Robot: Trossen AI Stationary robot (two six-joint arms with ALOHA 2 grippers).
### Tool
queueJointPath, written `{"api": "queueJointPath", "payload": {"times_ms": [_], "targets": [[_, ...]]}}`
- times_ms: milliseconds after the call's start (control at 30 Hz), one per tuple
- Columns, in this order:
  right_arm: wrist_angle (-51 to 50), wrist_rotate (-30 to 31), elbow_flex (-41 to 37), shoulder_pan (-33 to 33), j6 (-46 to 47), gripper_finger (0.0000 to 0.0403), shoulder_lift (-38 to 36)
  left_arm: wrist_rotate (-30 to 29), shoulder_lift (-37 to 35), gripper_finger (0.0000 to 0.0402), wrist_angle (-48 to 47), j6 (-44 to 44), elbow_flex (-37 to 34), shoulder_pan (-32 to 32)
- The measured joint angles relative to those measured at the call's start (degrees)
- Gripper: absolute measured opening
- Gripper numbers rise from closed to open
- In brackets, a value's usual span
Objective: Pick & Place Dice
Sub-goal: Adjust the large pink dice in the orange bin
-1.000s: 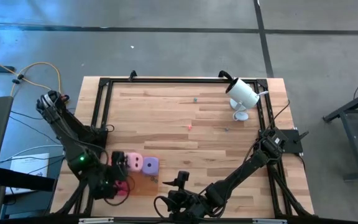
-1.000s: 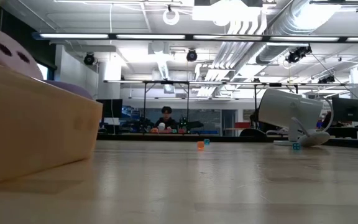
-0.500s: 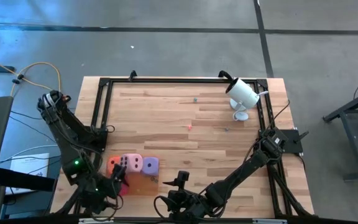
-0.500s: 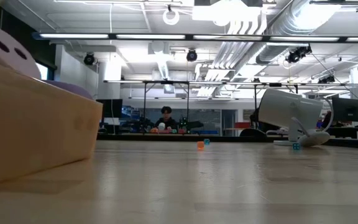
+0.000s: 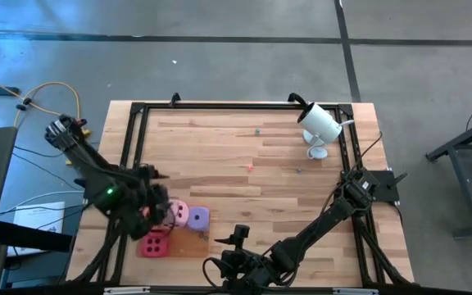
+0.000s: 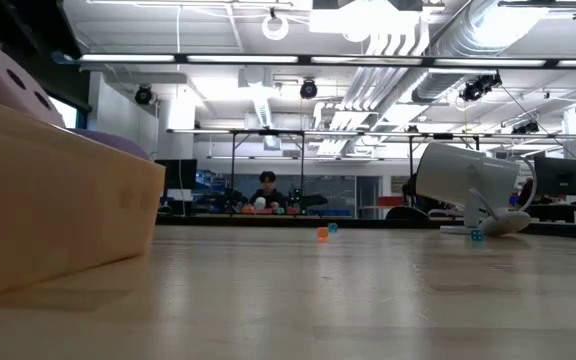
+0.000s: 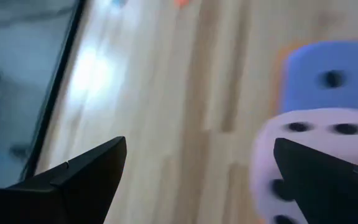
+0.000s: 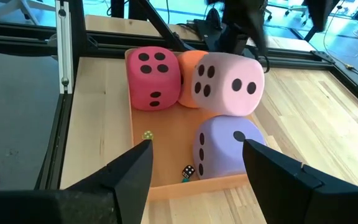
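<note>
Pink die (image 5: pixel 176 214) sits just beside the left end effector (image 5: pixel 156 199), fingers spread and empty; a careless swing could topple it.

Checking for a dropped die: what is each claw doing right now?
Left claw: open, empty, above the light pink die.
Right claw: open, empty.

Four soft foam dice with dark pips sit in one flat orange tray (image 8: pixel 166 134): one magenta (image 8: pixel 153 77), one orange (image 8: pixel 188 79), one light pink (image 8: pixel 229 83), one purple (image 8: pixel 225 146), plus two tiny dice (image 8: pixel 187 172).
</note>
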Motion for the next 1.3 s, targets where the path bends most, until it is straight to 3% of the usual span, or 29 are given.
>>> {"api": "queueJointPath", "payload": {"times_ms": [300,600,1000,1300], "targets": [[0.0,0.0,0.0,0.0,0.1,0.0239,0.0,16.4,0.6,0.0397,-1.3,2.9,-1.6,13.1],[-0.3,-0.2,0.0,0.0,0.1,0.0239,0.0,25.8,0.5,0.0397,9.1,6.0,-3.7,11.7],[-0.3,-0.2,0.0,0.0,0.1,0.0239,0.0,25.2,0.5,0.0397,14.6,7.0,-3.8,3.7],[-0.4,-0.2,0.0,0.0,0.1,0.0239,0.0,25.3,0.5,0.0397,17.0,6.8,-3.8,1.2]]}}
